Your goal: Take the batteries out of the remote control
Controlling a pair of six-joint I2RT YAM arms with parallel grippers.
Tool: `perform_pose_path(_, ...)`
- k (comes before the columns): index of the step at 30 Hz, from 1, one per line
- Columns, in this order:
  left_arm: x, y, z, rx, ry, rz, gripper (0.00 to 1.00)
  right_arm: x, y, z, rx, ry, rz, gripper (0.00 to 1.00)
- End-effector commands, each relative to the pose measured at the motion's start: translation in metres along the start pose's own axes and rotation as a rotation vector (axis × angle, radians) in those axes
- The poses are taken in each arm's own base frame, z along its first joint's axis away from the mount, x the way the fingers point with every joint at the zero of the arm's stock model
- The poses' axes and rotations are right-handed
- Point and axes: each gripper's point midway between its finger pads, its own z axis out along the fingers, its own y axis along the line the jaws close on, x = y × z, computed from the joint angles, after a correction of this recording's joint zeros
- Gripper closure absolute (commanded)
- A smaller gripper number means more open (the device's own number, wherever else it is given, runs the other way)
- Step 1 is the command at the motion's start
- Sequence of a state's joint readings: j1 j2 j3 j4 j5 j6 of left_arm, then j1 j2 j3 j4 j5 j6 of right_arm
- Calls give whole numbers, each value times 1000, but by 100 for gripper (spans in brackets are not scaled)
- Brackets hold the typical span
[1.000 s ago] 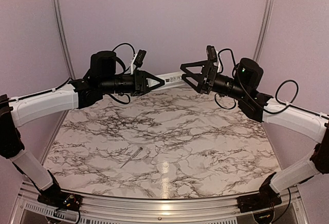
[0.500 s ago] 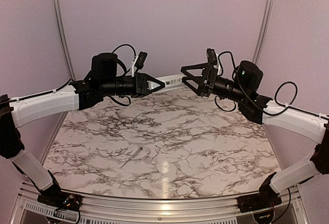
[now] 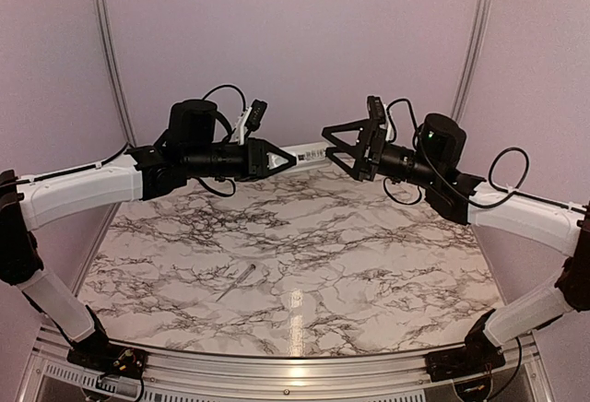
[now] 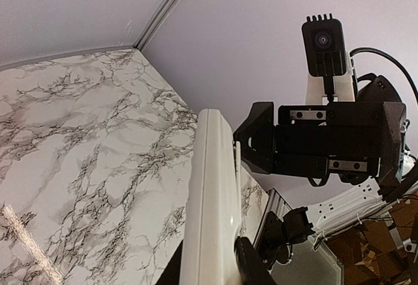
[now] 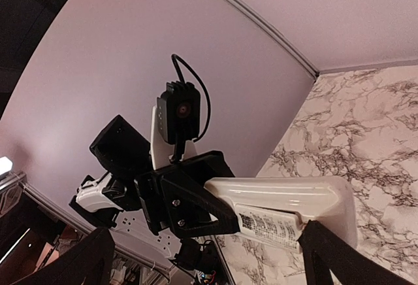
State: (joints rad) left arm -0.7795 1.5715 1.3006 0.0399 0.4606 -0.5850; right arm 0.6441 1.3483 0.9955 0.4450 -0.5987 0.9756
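Note:
My left gripper [image 3: 279, 156] is shut on one end of the white remote control [image 3: 307, 151] and holds it level, high above the back of the table. In the left wrist view the remote [image 4: 212, 193] runs edge-on away from the left gripper [image 4: 212, 273]. My right gripper [image 3: 336, 150] is open beside the remote's free end. In the right wrist view the remote [image 5: 287, 197] shows a panel with a printed label [image 5: 271, 226], and one right fingertip [image 5: 326, 249] sits against that panel's end; the right gripper [image 5: 212, 262] holds nothing. The batteries are hidden.
A thin pale grey stick [image 3: 237, 282] lies on the marble table [image 3: 369, 264], left of centre and well below both grippers. Pale walls with metal corner rails [image 3: 108, 52] close in the back and sides.
My right gripper has edged slightly down, still beside the remote's free end. My left gripper has shifted a little with the remote still in it.

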Motion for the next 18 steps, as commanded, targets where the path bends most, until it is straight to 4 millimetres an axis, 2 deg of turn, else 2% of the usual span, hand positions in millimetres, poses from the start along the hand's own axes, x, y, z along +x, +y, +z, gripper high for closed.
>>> perform_pose_path(1,-6,-4,14,-12,-35,47,100,47,14,7,-86,201,84,2)
perform_pose_path(12,6,20,24,-90,1,16,100,48,13,8,-82,206,86,2)
perform_pose_path(18,9,25,26,-101,8,6,100,49,9,9,-64,215,92,2)
